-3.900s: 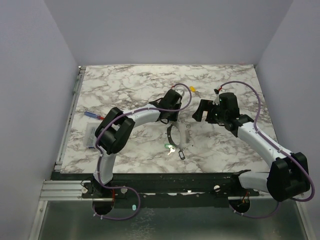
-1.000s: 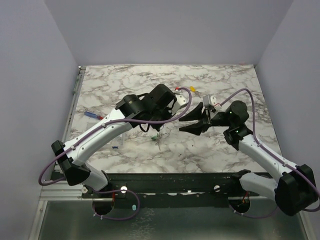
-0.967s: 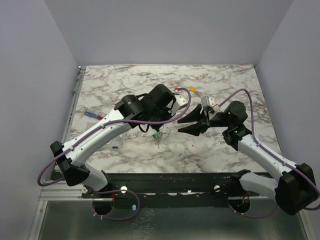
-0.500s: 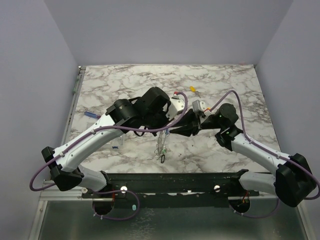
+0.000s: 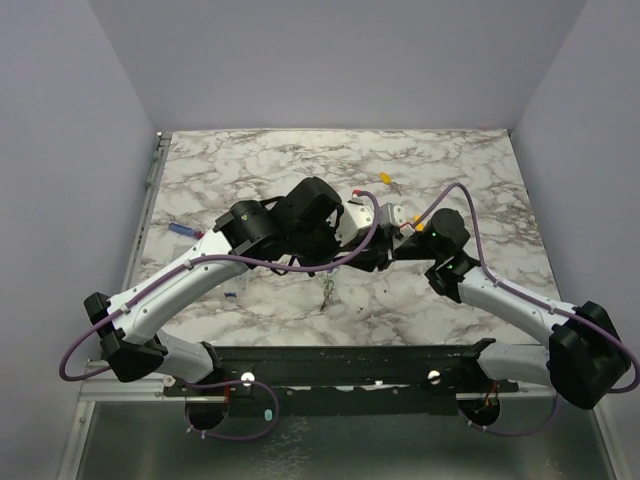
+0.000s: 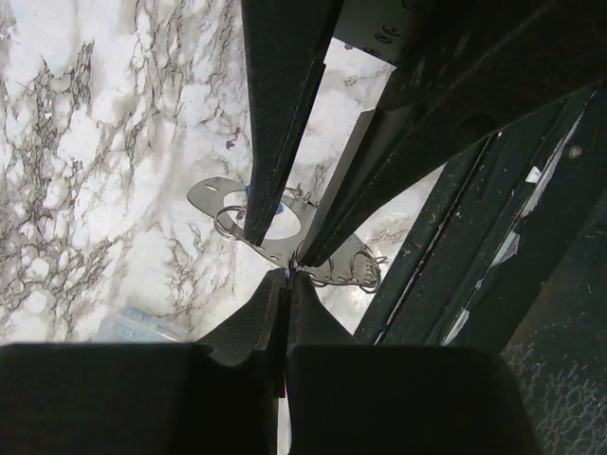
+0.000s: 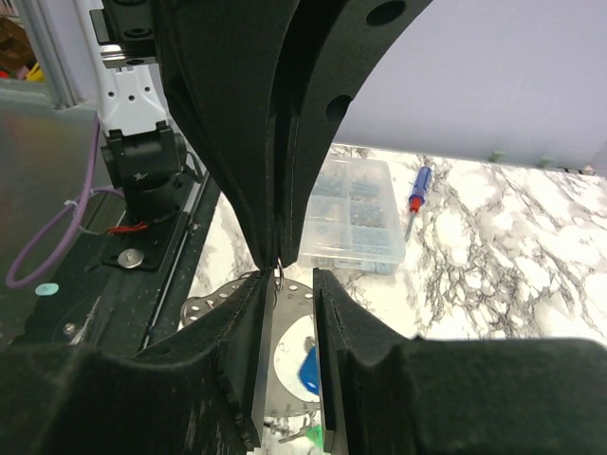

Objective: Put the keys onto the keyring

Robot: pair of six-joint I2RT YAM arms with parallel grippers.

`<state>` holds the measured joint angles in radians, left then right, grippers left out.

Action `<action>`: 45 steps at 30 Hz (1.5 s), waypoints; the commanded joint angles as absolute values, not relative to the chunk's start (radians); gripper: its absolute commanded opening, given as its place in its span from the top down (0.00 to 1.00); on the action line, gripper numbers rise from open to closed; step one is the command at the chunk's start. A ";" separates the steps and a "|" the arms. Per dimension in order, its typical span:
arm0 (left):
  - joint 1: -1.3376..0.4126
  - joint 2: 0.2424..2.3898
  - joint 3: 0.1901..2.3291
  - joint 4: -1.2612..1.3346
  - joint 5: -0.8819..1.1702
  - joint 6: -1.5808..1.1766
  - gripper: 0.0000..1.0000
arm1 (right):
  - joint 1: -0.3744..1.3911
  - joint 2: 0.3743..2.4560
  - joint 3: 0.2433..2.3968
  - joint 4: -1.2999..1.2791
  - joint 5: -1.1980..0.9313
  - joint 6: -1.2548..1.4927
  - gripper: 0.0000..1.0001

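My left gripper [image 5: 338, 248] is shut on a thin silver wire loop, the keyring [image 7: 283, 275], held above the middle of the table. In the left wrist view its fingertips [image 6: 287, 275] press together. Below the loop is a flat perforated silver ring plate [image 6: 275, 227] with a blue key [image 7: 308, 368] and a green key [image 7: 313, 433]. A bunch of keys [image 5: 325, 290] dangles under the two grippers. My right gripper [image 7: 289, 277] is open with a narrow gap, its tips on either side of the loop. A yellow-headed key [image 5: 385, 178] lies alone on the marble further back.
A clear compartment box [image 7: 356, 213] and a blue-and-red screwdriver [image 5: 180, 229] lie at the table's left side. A small blue item [image 5: 230, 295] lies near the left arm. The black front rail [image 5: 350, 355] runs along the near edge.
The right gripper has moved left up to the left gripper's tips and narrowed its jaws. The left arm has risen high above the table, and the hanging keys came up with it.
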<state>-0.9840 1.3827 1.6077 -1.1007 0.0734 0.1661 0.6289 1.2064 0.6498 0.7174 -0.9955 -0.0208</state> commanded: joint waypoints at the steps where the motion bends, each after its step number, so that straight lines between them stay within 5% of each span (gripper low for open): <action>1: -0.990 1.359 1.608 -1.074 0.089 0.180 1.00 | 0.638 1.220 0.669 0.750 -0.959 -0.058 0.69; 15: -0.997 1.377 1.623 -1.081 0.106 0.182 1.00 | 0.656 1.260 0.683 0.752 -1.026 -0.049 0.72; 19: -1.002 1.379 1.628 -1.081 0.112 0.185 1.00 | 0.660 1.274 0.690 0.750 -1.048 -0.042 0.77; 25: -1.005 1.381 1.633 -1.084 0.112 0.187 1.00 | 0.665 1.275 0.689 0.742 -1.049 -0.041 0.98; 28: -1.005 1.379 1.634 -1.082 0.101 0.185 1.00 | 0.665 1.269 0.690 0.725 -1.050 -0.035 0.99; 30: -1.005 1.374 1.632 -1.075 0.087 0.182 0.90 | 0.665 1.266 0.689 0.716 -1.049 -0.028 0.99; 33: -1.006 1.352 1.625 -1.042 0.056 0.169 0.43 | 0.665 1.245 0.655 0.776 -1.036 -0.009 0.99; 35: -1.006 1.320 1.610 -1.005 0.042 0.166 0.27 | 0.666 1.227 0.620 0.848 -1.022 0.025 0.99; 39: -1.005 1.244 1.564 -0.912 0.028 0.165 0.20 | 0.665 1.198 0.560 1.013 -0.996 0.115 0.99; 45: -1.005 1.071 1.413 -0.700 0.055 0.190 0.26 | 0.665 1.193 0.477 1.301 -0.923 0.245 0.99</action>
<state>-0.9993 1.1820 1.5074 -0.8928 0.0513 0.1738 0.6594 1.2118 0.5133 1.0203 -0.9985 0.1368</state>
